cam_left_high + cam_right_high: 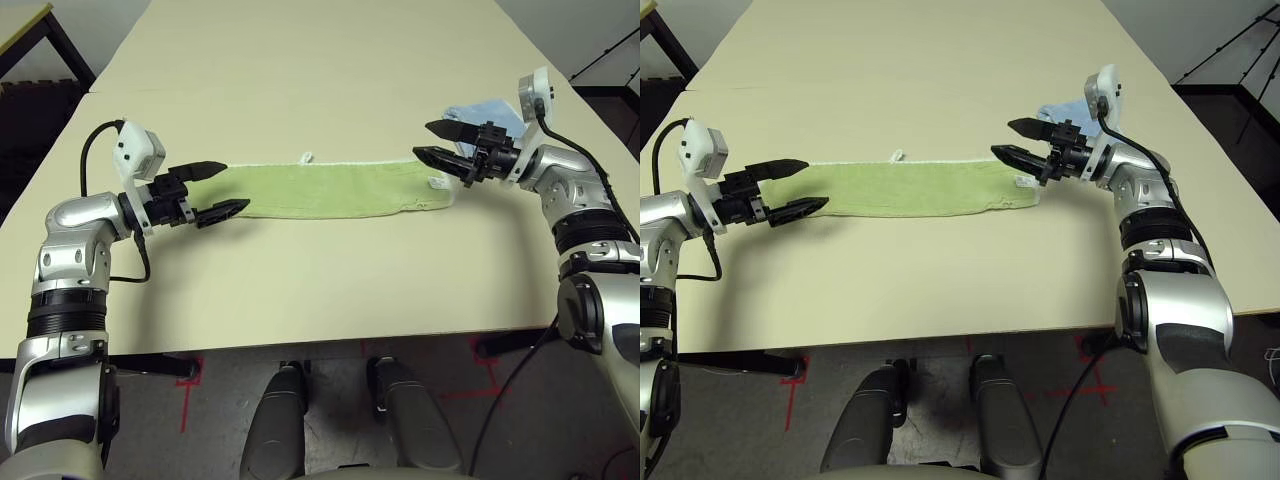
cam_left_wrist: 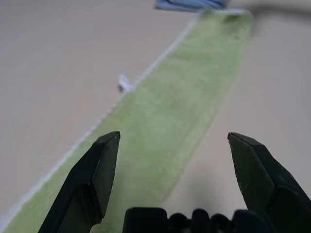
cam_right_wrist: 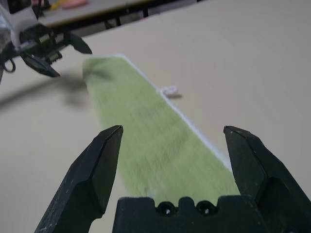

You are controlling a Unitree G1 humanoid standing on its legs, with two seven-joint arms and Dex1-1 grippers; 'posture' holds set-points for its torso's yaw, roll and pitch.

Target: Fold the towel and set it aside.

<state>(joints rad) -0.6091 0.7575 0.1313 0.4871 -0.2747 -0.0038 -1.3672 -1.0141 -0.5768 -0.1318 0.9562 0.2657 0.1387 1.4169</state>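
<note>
- Left eye view: I find the towel (image 1: 330,189) lying as a long, narrow strip across the table (image 1: 330,60).
- Left gripper (image 1: 218,190) and right gripper (image 1: 438,141) gape wide, gripping nothing, one at each towel end.
- Step in hand, as I judge it: the end-to-end fold; next I must pinch an end.
- Blue cloth (image 1: 485,110) lies behind the right gripper; grey floor surrounds the table.

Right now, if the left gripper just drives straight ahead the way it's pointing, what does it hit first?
Probably the towel. The left gripper is open at the towel's left end, pointing along its length, so its fingers would likely meet the cloth first. Its height above the table is unclear, so it might skim over.
</note>
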